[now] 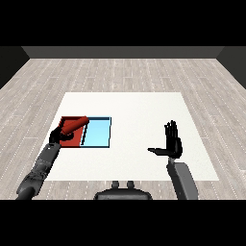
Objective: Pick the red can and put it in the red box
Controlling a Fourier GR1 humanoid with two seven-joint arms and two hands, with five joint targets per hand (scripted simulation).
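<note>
Red can [75, 125] gripped in curled left hand [61, 135], lying tilted over red tray [67, 141], left of blue tray [97, 133]. Right hand [172, 144] spread, holding nothing, far right.

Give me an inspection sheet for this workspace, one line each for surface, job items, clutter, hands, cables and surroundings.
Surface: white table, lying flat.
Job's things: red can held tilted over the red tray; blue tray beside the red tray on its right.
Clutter: nothing seen.
Hands: left hand curled round the can above the red tray; right hand open, fingers straight up, apart from both trays.
Cables: nothing seen.
Surroundings: grey plank floor around the table, dark wall behind.
</note>
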